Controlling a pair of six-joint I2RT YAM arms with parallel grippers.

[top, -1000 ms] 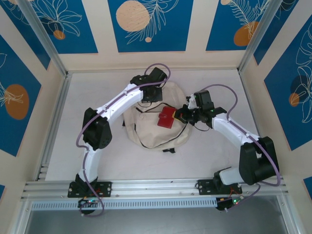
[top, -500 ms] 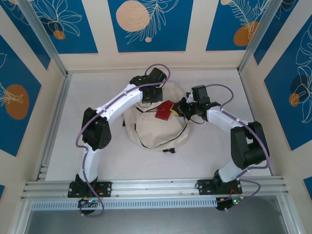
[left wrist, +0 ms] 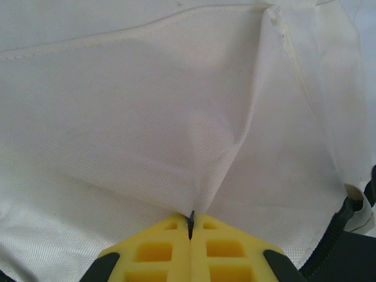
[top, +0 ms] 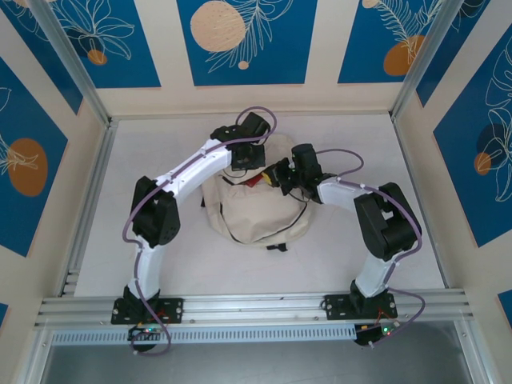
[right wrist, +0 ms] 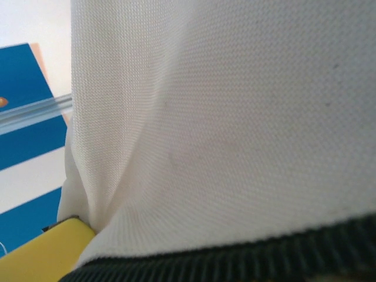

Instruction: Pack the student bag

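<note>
The student bag (top: 258, 214), cream with black straps, lies mid-table. At its far rim, my left gripper (top: 242, 165) is shut on a fold of the bag's cream fabric (left wrist: 147, 117), pinched between the yellow fingertips (left wrist: 190, 218). My right gripper (top: 273, 176) reaches in from the right at the bag's mouth. It is shut on a red flat item, of which just a sliver (top: 257, 182) shows at the opening. In the right wrist view, cream fabric (right wrist: 235, 117) and black zipper trim (right wrist: 247, 258) press close, and one yellow finger (right wrist: 41, 255) shows at lower left.
Aluminium rails (top: 256, 308) run along the near edge, where both arm bases are bolted. Cream walls with blue panels (top: 240, 40) close in the table on three sides. White tabletop (top: 368, 144) lies around the bag.
The right arm has swung left and folded up, carrying the red item from on top of the bag into its mouth, where most of it is hidden. The left gripper has held still.
</note>
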